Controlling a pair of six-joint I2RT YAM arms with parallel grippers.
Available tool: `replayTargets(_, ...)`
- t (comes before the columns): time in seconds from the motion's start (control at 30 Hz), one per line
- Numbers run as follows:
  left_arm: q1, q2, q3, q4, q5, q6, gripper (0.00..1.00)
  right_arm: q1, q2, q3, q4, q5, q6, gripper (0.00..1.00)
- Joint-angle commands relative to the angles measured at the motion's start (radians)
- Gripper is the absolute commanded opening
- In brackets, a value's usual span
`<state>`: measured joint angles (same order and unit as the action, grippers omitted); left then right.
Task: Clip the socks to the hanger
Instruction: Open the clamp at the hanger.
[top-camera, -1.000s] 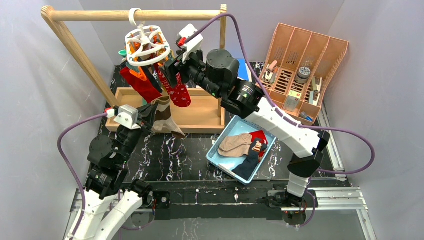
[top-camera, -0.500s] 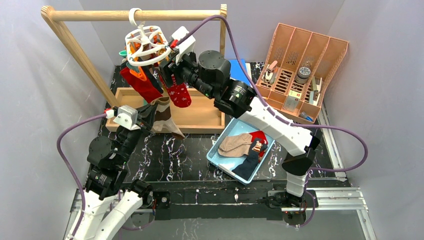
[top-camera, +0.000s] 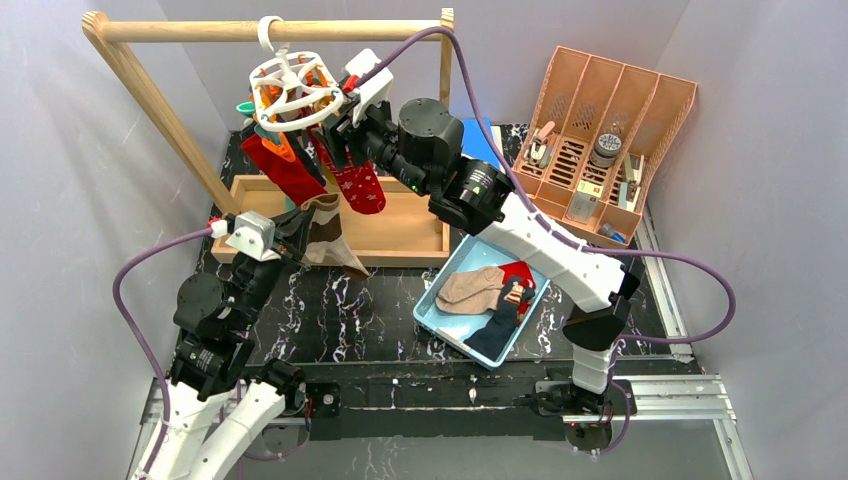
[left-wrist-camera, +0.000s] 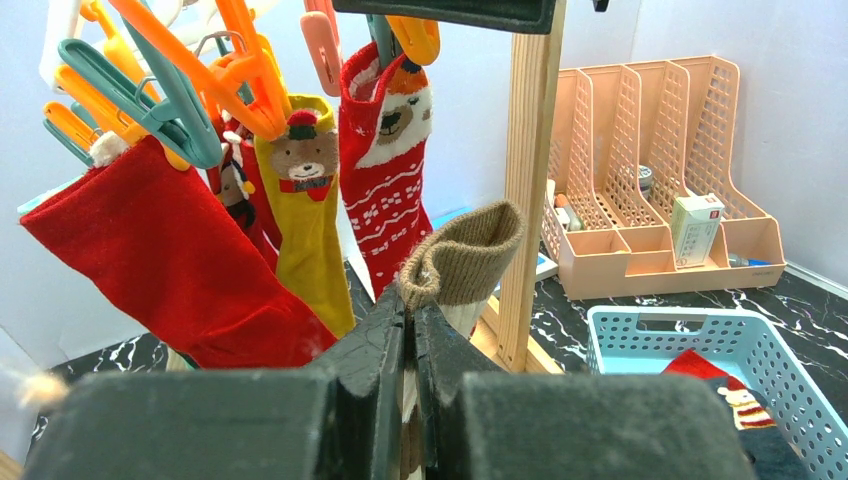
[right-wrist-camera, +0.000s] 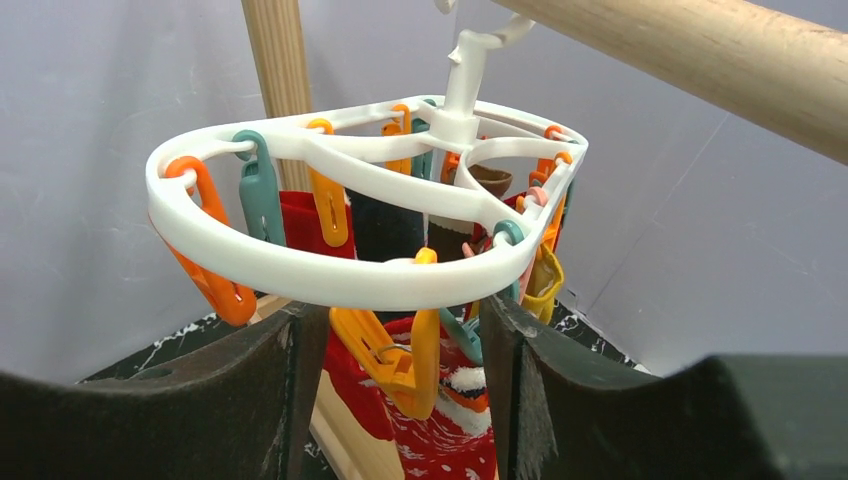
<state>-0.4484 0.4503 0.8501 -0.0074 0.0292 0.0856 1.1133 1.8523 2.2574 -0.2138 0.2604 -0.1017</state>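
**Sock-clipping station, top view, clock directions**

1. Hanger (top-camera: 293, 88): white plastic ring with orange and teal clips. It hangs by its hook from the wooden rail frame (top-camera: 270, 30) at 11 o'clock.
2. Socks on the hanger: a plain red sock (left-wrist-camera: 170, 270), a mustard bear sock (left-wrist-camera: 305, 220) and a red patterned sock (left-wrist-camera: 385, 170). All three dangle from clips over the wooden tray (top-camera: 410, 225) at the foot of the frame.
3. Tan ribbed sock (left-wrist-camera: 465, 260): unclipped, cuff upright, below the hanger at roughly 10 o'clock.
4. Left gripper (left-wrist-camera: 410, 310): jaws pressed together on the tan ribbed sock just under its cuff. It sits below the hanging socks.
5. Right gripper (right-wrist-camera: 400, 380): raised to the 4 o'clock side of the ring, jaws apart. An orange clip (right-wrist-camera: 395, 350) hangs between the fingers (right-wrist-camera: 270, 390); whether they touch it cannot be told.
6. Blue basket (top-camera: 452, 340): on the black marble table (top-camera: 350, 310) at 5 o'clock. It holds a beige sock (top-camera: 470, 290), a red sock (top-camera: 518, 272) and a navy sock (top-camera: 497, 330).
7. Peach desk organiser (top-camera: 600, 110): at 2 o'clock, well apart from the hanger, its slots holding small items.
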Motion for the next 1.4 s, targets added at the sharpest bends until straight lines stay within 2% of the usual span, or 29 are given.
replayTargets(0.0,-0.006,-0.013,-0.002,0.022,-0.008,-0.001,0.0,0.003,0.001,0.054,0.036,0.017,0.01,0.61)
replayTargets(0.13,-0.006,-0.016,-0.005,0.023,-0.009,-0.001,0.0,0.003,0.004,0.055,0.034,0.017,0.01,0.51)
replayTargets(0.47,-0.006,-0.01,0.001,0.028,-0.013,-0.005,0.0,0.003,0.002,0.054,0.027,0.014,0.021,0.32)
replayTargets(0.53,-0.006,-0.007,0.002,0.032,-0.015,-0.012,0.0,0.002,0.0,0.054,0.026,0.007,0.028,0.23)
replayTargets(0.63,-0.006,0.001,0.004,0.05,-0.015,-0.023,0.0,0.003,-0.003,0.054,0.025,0.001,0.052,0.01)
replayTargets(1.07,-0.006,0.08,0.026,0.167,-0.138,-0.065,0.0,0.003,-0.04,-0.012,0.12,0.033,0.23,0.01)
replayTargets(1.37,-0.006,0.123,0.039,0.215,-0.229,-0.162,0.0,0.003,-0.077,-0.086,0.193,0.05,0.266,0.01)
